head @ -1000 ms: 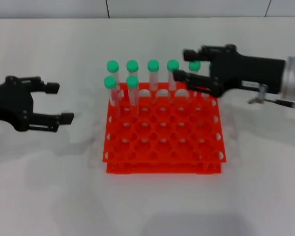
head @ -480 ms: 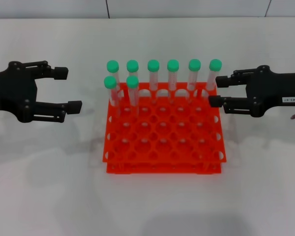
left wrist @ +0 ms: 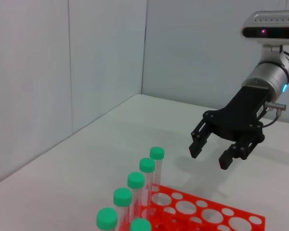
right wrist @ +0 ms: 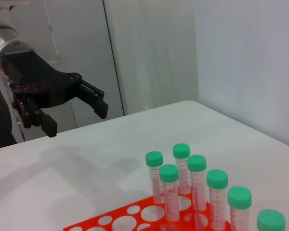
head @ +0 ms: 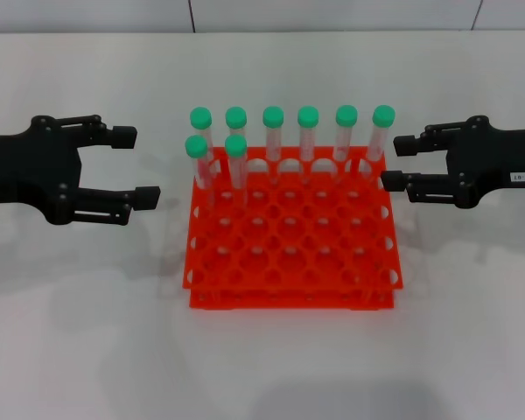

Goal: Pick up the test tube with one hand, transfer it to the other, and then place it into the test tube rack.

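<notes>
Eight green-capped tubes (head: 308,131) stand upright in one orange rack (head: 293,262); two empty grippers, left (head: 133,166) and right (head: 399,163), flank it, fingers spread.

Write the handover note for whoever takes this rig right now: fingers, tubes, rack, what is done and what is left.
Left gripper: fingers open, empty, held left of the test tube rack.
Right gripper: fingers open, empty, just right of the rack's far right corner, beside the last test tube of the back row.
Tubes: eight green-capped ones stand upright in the rack, six along the back row, two in the second row at the left. None lies on the table in view.
Done: nothing is held; every visible tube is racked.
Left: no loose tube shows, so check whether another cycle is wanted.
</notes>
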`<state>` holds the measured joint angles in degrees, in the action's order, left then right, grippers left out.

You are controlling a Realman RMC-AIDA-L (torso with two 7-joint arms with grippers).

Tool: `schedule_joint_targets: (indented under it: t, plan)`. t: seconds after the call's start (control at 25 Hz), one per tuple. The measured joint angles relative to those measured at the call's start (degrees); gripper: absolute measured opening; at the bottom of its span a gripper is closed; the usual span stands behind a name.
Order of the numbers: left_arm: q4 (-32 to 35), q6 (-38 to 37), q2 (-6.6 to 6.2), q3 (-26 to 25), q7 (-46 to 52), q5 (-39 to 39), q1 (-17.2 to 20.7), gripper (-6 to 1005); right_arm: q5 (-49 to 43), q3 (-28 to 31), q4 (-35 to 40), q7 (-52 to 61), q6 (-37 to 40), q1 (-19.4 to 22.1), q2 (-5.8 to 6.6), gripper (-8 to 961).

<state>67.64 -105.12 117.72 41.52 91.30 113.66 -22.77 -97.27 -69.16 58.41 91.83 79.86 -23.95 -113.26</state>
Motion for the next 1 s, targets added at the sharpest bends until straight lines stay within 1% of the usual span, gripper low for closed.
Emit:
schedule_joint_targets:
  t: [0.6,1.0]
  plan:
    - [0.1,-0.4,-0.04,0.0,0.1,0.3,0.4,869,0.0,0.1,0.0,0.0,0.6,-0.1,-0.58,533]
    - [-0.1,-0.4,-0.04,0.0,0.0,0.4,0.2,869,0.0,0.1,0.1,0.0,0.7,0.0,-0.68,532]
